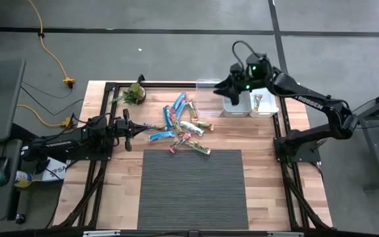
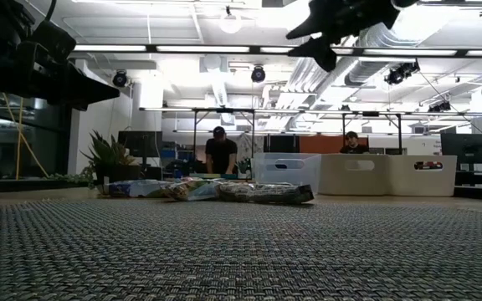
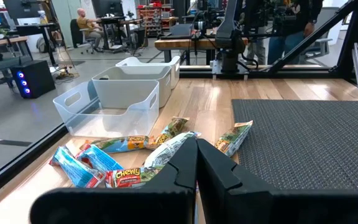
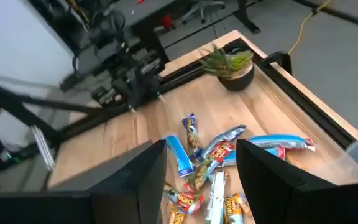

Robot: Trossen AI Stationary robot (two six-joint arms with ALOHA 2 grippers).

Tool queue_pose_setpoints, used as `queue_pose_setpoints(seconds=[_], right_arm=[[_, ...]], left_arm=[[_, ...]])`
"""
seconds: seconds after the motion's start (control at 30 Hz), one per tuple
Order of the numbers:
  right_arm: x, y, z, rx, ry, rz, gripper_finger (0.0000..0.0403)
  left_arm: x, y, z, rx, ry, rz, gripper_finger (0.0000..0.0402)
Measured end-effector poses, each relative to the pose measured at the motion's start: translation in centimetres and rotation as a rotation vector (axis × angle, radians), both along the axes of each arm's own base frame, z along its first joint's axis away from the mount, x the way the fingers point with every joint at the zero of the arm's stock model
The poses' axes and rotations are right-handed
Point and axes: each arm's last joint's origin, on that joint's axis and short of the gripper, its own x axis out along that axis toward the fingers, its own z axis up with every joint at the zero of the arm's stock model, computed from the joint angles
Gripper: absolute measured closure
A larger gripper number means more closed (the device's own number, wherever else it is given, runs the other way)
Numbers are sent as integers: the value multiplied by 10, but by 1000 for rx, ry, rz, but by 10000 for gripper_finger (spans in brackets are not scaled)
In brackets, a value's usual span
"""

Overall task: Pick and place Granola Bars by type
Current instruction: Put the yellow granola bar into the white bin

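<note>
- While the right gripper (image 1: 231,92) hangs high above the far right of the bench (image 1: 268,138), over the bins, the granola bars (image 1: 183,128) lie in a loose heap to its left, at the middle of the bench just beyond the far edge of the grey mat (image 1: 193,187).
- Its jaws stand apart with nothing between them; the wrist view looks down past them onto the heap, so the coming move looks to me like a descent leftward and toward the near side.
- The bars point every way: two bright blue ones (image 1: 178,105) lie angled toward the far edge, a white-wrapped one (image 1: 191,128) lies crosswise, and a yellow-green one (image 1: 201,149) sits at the near edge touching the mat. Any pick will need the wrist turned to suit that bar's long axis.
- The left gripper (image 1: 127,129) rests low at the left side of the heap, jaws pressed together and empty. It is nearer the bars than the right one, with a blue bar (image 1: 160,136) just beside its tips.
- Three bins stand in a row at the far right: the clear bin (image 1: 208,97) nearest the heap looks empty; what the middle bin (image 1: 237,104) holds I cannot tell, the arm hiding it; the right bin (image 1: 264,103) holds at least one bar (image 1: 259,101).
- A potted plant (image 1: 135,94) stands at the far left, apart from the heap.
</note>
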Motion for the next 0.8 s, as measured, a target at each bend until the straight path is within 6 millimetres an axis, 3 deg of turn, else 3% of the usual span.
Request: queue_pose_setpoints(seconds=[0.17, 0.6, 0.8], right_arm=[[17, 27, -1, -111, 40, 0, 226], [40, 96, -5, -185, 98, 38, 226], [54, 121, -29, -62, 199, -26, 226]], left_arm=[[0, 0, 0, 0, 0, 0, 400], [0, 0, 0, 0, 0, 0, 400], [0, 0, 0, 0, 0, 0, 400]])
